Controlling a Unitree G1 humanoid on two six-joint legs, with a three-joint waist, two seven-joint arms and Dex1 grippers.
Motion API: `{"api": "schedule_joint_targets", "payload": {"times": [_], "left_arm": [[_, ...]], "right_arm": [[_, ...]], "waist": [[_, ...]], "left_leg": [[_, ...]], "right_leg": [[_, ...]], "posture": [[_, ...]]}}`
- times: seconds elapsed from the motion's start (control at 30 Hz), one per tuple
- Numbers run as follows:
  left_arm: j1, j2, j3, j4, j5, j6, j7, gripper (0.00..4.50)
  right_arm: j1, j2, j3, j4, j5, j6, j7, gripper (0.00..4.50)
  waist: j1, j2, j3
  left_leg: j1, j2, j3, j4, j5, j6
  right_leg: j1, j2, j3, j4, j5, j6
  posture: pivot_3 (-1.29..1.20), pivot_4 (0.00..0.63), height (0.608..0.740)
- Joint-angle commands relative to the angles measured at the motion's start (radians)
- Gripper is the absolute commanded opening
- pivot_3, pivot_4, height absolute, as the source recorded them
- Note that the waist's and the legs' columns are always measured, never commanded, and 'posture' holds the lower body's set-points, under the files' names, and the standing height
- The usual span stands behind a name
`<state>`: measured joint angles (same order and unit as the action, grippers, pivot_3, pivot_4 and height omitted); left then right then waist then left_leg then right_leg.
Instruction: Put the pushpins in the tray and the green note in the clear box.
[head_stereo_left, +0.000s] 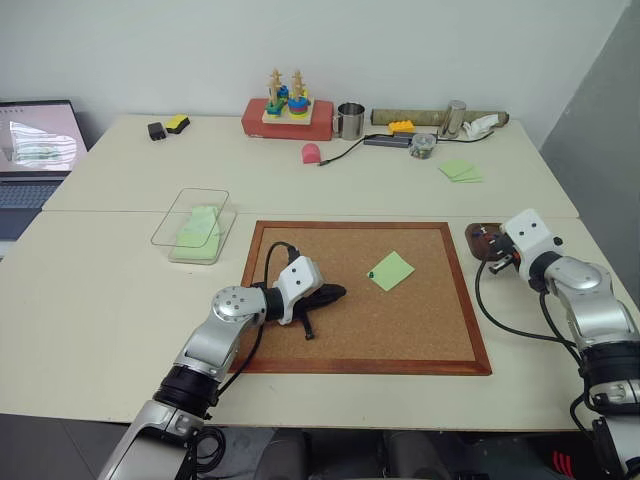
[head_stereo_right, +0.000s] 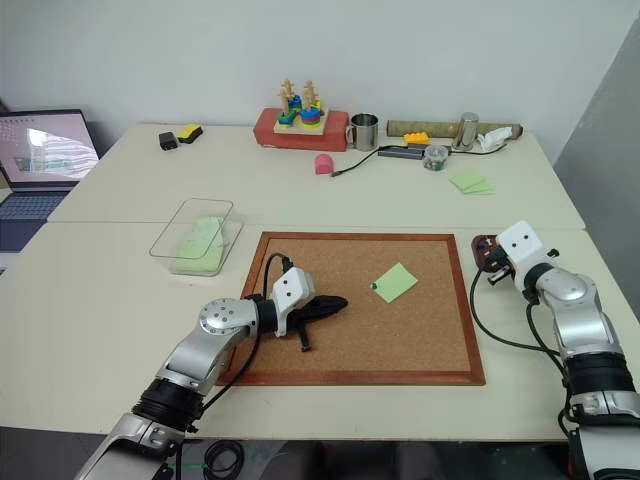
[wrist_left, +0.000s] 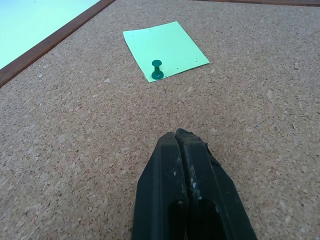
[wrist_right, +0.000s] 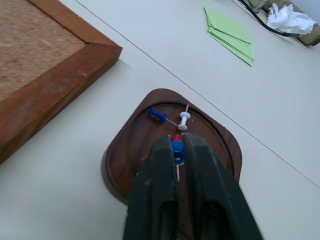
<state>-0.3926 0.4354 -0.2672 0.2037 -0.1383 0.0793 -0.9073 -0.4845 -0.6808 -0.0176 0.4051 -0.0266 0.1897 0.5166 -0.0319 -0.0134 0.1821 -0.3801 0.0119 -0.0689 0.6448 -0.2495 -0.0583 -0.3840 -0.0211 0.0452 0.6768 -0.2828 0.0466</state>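
Here the right gripper (wrist_right: 177, 150) hangs over the tray (wrist_right: 131, 150), fingers slightly parted with a blue pushpin (wrist_right: 177, 152) between them; whether they pinch it is unclear. 3 more pins, blue (wrist_right: 158, 115), white and red (wrist_right: 184, 119), lie in the tray. The left gripper (wrist_left: 181, 142), fully closed and empty, rests on the cork board (head_stereo_left: 420, 330) near the green note (head_stereo_left: 390, 270), pinned by 1 green pushpin (wrist_left: 157, 71). The clear box (head_stereo_left: 170, 232) sits beside the board.

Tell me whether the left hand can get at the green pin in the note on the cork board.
Probably yes. The left hand rests shut on the cork board, pointing toward the green pin in the note, with bare cork between them.
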Motion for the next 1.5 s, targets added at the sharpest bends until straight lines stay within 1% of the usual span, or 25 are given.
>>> {"api": "schedule_joint_targets", "payload": {"times": [0.03, 0.1, 0.23, 0.33, 0.43, 0.5, 0.57, 0.63, 0.73, 0.83, 1.0, 1.17, 1.4, 1.43, 1.47, 1.5], "left_arm": [[0.036, 0.023, -0.02, 0.06, 0.062, 0.034, 0.014, 0.0], [0.036, 0.024, -0.02, 0.059, 0.062, 0.035, 0.015, 0.0], [0.036, 0.024, -0.02, 0.057, 0.062, 0.036, 0.014, 0.0], [0.033, 0.024, -0.021, 0.059, 0.062, 0.035, 0.013, 0.0], [0.031, 0.023, -0.02, 0.062, 0.062, 0.033, 0.013, 0.0], [0.03, 0.024, -0.019, 0.065, 0.059, 0.032, 0.01, 0.0], [0.028, 0.024, -0.018, 0.067, 0.057, 0.032, 0.007, 0.0], [0.024, 0.024, -0.019, 0.071, 0.057, 0.03, 0.005, 0.0], [0.017, 0.022, -0.018, 0.078, 0.055, 0.029, 0.002, 0.0], [0.014, 0.022, -0.019, 0.082, 0.054, 0.028, 0.001, 0.0], [0.011, 0.022, -0.018, 0.084, 0.056, 0.028, -0.001, 0.0], [0.013, 0.023, -0.017, 0.081, 0.056, 0.03, 0.002, 0.0], [0.018, 0.021, -0.013, 0.077, 0.056, 0.033, 0.007, 0.0], [0.018, 0.021, -0.013, 0.078, 0.056, 0.033, 0.007, 0.0], [0.02, 0.021, -0.013, 0.076, 0.056, 0.033, 0.007, 0.0], [0.021, 0.021, -0.014, 0.075, 0.056, 0.033, 0.008, 0.0]], "right_arm": [[-0.026, -0.002, -0.021, 0.007, -0.001, -0.014, -0.01, 1.48], [-0.028, -0.001, -0.024, 0.008, 0.0, -0.012, -0.011, 1.85], [-0.03, -0.004, -0.035, -0.007, 0.004, -0.019, -0.019, 2.79], [-0.02, -0.01, -0.061, -0.071, 0.033, -0.029, -0.008, 2.79], [0.004, -0.009, -0.08, -0.175, 0.097, 0.003, 0.054, 2.79], [0.059, -0.006, -0.054, -0.34, 0.197, 0.072, 0.177, 2.79], [0.099, -0.003, -0.029, -0.455, 0.262, 0.134, 0.249, 2.79], [0.119, 0.012, -0.003, -0.53, 0.308, 0.202, 0.279, 2.79], [0.125, 0.046, 0.048, -0.585, 0.327, 0.258, 0.288, 2.79], [0.113, 0.095, 0.115, -0.585, 0.303, 0.282, 0.273, 2.79], [0.066, 0.173, 0.202, -0.482, 0.228, 0.246, 0.244, 2.79], [0.023, 0.232, 0.233, -0.398, 0.203, 0.22, 0.239, 2.79], [-0.003, 0.274, 0.242, -0.317, 0.179, 0.18, 0.248, 2.79], [-0.006, 0.281, 0.24, -0.309, 0.178, 0.177, 0.247, 2.43], [-0.007, 0.286, 0.239, -0.303, 0.175, 0.174, 0.247, 2.32], [-0.007, 0.288, 0.239, -0.298, 0.172, 0.171, 0.249, 2.11]], "waist": [[0.0, 0.0, 0.0], [0.0, 0.0, 0.0], [-0.001, 0.0, 0.0], [-0.001, 0.0, 0.0], [-0.001, 0.0, 0.0], [0.0, 0.0, 0.0], [-0.001, 0.0, 0.0], [0.0, 0.0, 0.0], [0.0, 0.0, 0.0], [0.0, 0.0, 0.0], [0.0, 0.0, 0.0], [0.0, 0.0, 0.0], [0.0, 0.0, 0.0], [0.0, 0.0, 0.0], [-0.001, 0.0, 0.0], [-0.001, 0.0, 0.0]], "left_leg": [[0.0, 0.0, 0.0, 0.0, 0.0, 0.0], [0.0, 0.0, 0.0, 0.0, 0.0, 0.0], [0.0, 0.0, 0.0, 0.0, 0.0, 0.0], [0.0, 0.0, 0.0, 0.0, 0.0, 0.0], [0.0, 0.0, 0.0, 0.0, 0.0, 0.0], [0.0, 0.0, 0.0, 0.0, 0.0, 0.0], [0.0, 0.0, -0.002, -0.001, 0.0, 0.0], [0.0, 0.001, -0.002, -0.001, 0.0, 0.0], [0.0, 0.0, -0.002, 0.0, 0.0, 0.0], [0.0, 0.0, -0.002, 0.0, 0.0, 0.0], [0.0, 0.0, -0.002, 0.0, 0.0, 0.0], [-0.001, 0.0, -0.002, 0.0, 0.0, 0.0], [-0.001, 0.001, -0.002, -0.001, 0.0, 0.0], [-0.001, 0.0, -0.002, -0.001, 0.0, 0.0], [-0.001, 0.0, -0.002, -0.001, 0.0, 0.0], [-0.001, 0.001, -0.002, -0.001, 0.0, 0.0]], "right_leg": [[0.0, 0.0, 0.0, 0.0, 0.0, 0.0], [0.0, 0.0, 0.0, 0.0, 0.0, 0.0], [0.0, 0.0, 0.0, 0.0, 0.0, 0.0], [0.0, 0.0, 0.0, 0.0, 0.0, 0.0], [0.0, 0.0, 0.0, 0.0, 0.0, 0.0], [0.0, 0.0, 0.0, 0.0, 0.0, 0.0], [0.0, 0.0, -0.001, -0.001, 0.0, 0.0], [0.0, 0.001, -0.002, -0.001, 0.0, 0.0], [0.0, 0.0, -0.002, -0.001, 0.0, 0.0], [0.0, 0.0, -0.002, -0.001, 0.0, 0.0], [0.0, 0.0, -0.002, -0.001, 0.0, 0.0], [0.0, 0.0, -0.002, -0.001, 0.0, 0.0], [0.0, 0.0, -0.002, -0.001, 0.0, 0.0], [0.0, 0.0, -0.002, -0.001, 0.0, 0.0], [0.0, 0.0, -0.002, -0.001, 0.0, 0.0], [0.0, 0.0, -0.002, -0.001, 0.0, 0.0]], "posture": [[0.0, 0.15, 0.74], [0.0, 0.15, 0.74], [0.0, 0.15, 0.74], [0.0, 0.15, 0.74], [0.0, 0.15, 0.74], [0.0, 0.15, 0.74], [0.0, 0.15, 0.74], [0.0, 0.15, 0.74], [0.0, 0.15, 0.74], [0.0, 0.15, 0.74], [0.0, 0.15, 0.74], [0.0, 0.15, 0.74], [0.0, 0.15, 0.74], [0.0, 0.15, 0.74], [0.0, 0.15, 0.74], [0.0, 0.15, 0.74]]}}
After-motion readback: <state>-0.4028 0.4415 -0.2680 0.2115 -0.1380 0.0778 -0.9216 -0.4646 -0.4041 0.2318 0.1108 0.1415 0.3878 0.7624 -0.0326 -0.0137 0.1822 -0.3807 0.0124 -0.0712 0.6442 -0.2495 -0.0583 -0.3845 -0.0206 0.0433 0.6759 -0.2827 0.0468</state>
